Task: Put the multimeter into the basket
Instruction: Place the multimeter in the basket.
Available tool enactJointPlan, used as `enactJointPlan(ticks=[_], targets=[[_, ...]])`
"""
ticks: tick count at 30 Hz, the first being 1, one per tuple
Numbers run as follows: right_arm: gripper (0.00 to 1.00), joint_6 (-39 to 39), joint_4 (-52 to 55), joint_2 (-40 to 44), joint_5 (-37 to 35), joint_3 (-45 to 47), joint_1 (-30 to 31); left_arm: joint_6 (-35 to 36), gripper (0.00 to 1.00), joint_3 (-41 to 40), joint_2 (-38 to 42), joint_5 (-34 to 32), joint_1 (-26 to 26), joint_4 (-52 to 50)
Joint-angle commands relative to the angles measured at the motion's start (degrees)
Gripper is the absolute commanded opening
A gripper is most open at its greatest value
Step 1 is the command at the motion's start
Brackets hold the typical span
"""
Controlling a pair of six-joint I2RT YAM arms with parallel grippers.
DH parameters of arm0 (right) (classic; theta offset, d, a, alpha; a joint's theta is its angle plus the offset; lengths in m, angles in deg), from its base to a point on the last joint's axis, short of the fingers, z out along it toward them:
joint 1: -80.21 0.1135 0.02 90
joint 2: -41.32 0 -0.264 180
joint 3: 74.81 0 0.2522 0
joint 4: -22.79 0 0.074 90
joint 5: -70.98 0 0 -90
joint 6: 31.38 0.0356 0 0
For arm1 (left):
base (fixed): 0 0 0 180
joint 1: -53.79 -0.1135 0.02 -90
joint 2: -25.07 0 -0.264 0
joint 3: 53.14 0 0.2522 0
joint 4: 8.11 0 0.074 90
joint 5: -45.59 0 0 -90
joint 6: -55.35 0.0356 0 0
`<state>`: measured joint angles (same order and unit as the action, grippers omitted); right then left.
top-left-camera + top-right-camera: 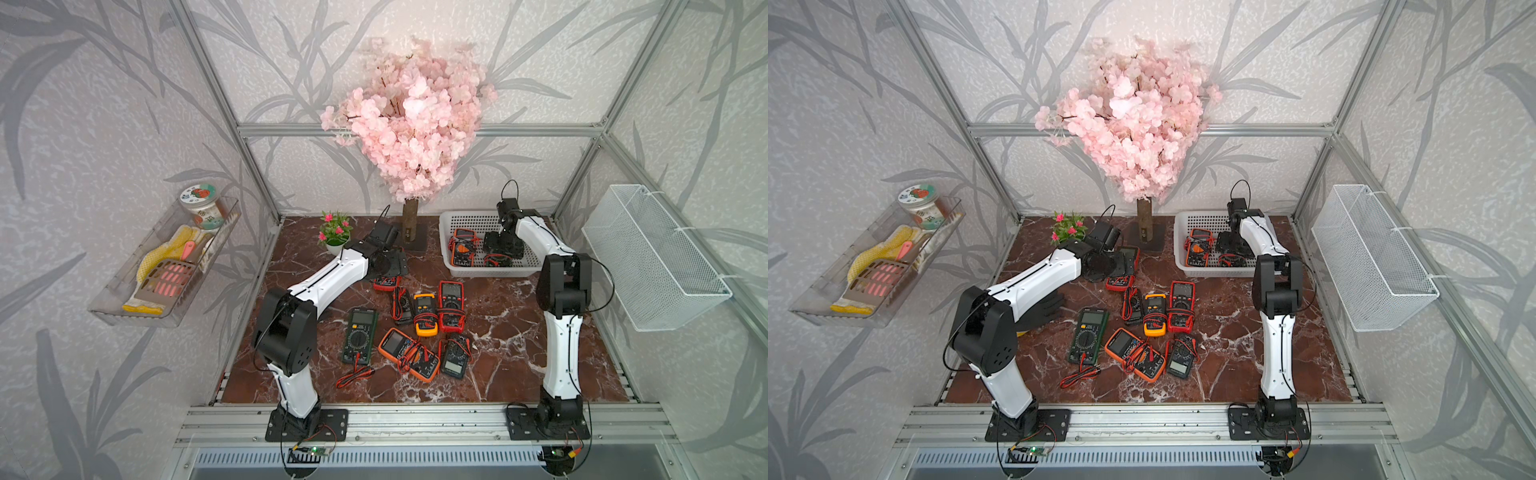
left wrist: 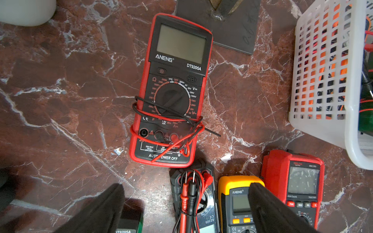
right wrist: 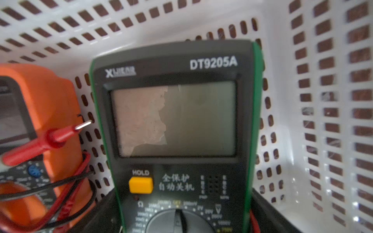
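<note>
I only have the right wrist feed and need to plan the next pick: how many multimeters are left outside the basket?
Observer: Seven, clustered on the table around the yellow multimeter, in front of the basket.
Operator: What's the left arm doing?
Observer: The left gripper hovers open over the red ANENG multimeter, at the cluster's far end.
Operator: Which one lies nearest the basket?
Observer: It looks like the other red multimeter, beside the yellow one.
</note>
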<state>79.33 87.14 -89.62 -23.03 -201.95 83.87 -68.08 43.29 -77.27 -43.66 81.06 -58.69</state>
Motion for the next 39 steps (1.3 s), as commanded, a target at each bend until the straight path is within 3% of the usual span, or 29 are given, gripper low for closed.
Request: enactJointPlan(ticks=[1,15,23,32,39], targets=[[0.55,1.0,-3.6,5.1,0.1,1.9,-0.3,0.6,1.0,2.0,-0.7,0.8,-0.2,-0.4],[0.57,3.1,-2.2,-0.5,2.6,-2.7,-0.1,0.8,1.0,1.4,0.2,0.2,-0.2,-0.9],[0.68,2.7,-0.2,-4.1,3.3,-6.4,1.3,0.8,1.0,1.1,0.6,0.0,-0.2,-0.7],[0.98,2.7,1.7,-5.8,4.4,-9.4,2.6,0.7,1.0,0.9,0.4,0.0,-0.3,-0.7],[1.0,3.3,2.3,-4.8,5.7,-10.0,2.4,0.4,1.0,0.6,0.3,0.2,-0.3,-0.1]])
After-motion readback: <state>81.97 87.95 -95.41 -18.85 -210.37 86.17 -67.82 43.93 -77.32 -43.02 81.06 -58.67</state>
